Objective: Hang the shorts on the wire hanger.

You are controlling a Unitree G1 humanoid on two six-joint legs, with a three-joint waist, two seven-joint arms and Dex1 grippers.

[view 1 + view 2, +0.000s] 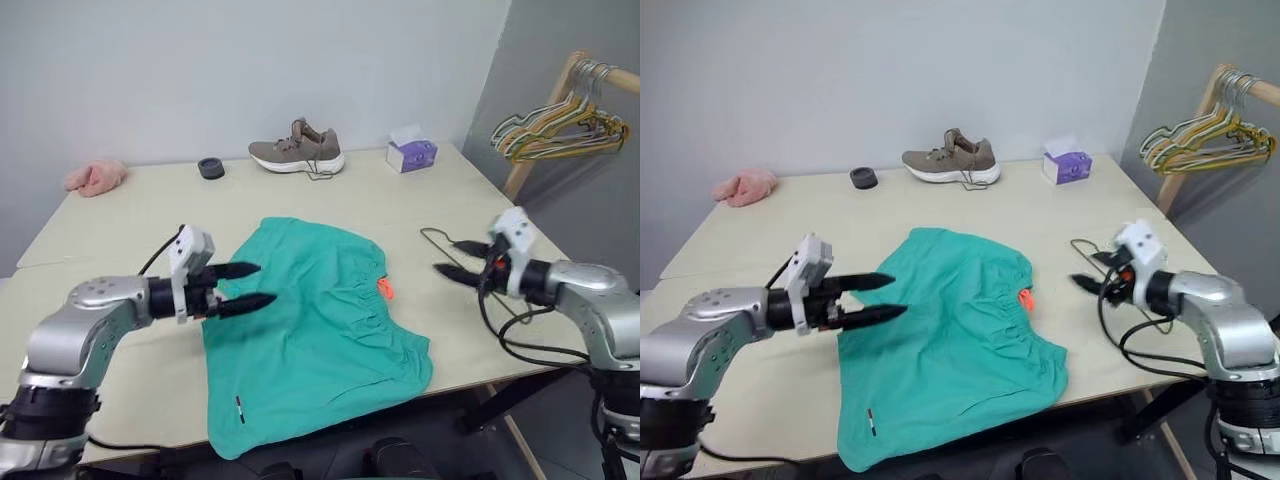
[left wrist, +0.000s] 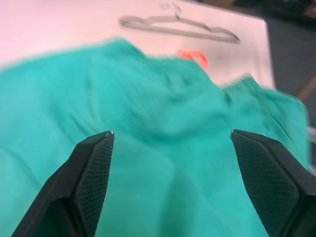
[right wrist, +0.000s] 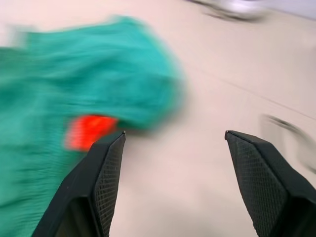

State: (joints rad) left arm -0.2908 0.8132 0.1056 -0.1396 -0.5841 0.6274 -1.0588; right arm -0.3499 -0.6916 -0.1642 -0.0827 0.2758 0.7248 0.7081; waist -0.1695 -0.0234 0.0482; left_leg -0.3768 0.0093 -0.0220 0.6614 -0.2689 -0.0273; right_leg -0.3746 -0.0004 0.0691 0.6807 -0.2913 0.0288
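Behind shorts (image 1: 310, 330), shoe (image 1: 297, 150), tissue box (image 1: 411, 154), both claws empty, agape

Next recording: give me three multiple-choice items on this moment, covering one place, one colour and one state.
1. The thin dark wire hanger lies:
A. under the shoe
B. on the table beside the teal-green fabric shorts' waistband side
C. on the wooden rack

2. The shorts' small inner tag is:
A. orange
B. white
C. blue

3. The left pincer is:
A. shut on the shorts
B. open, holding nothing
C. shut on the hanger

Answers: B, bare wire rests on the tabletop by the right pincer; A, orange by the waistband; B, fingers apart.
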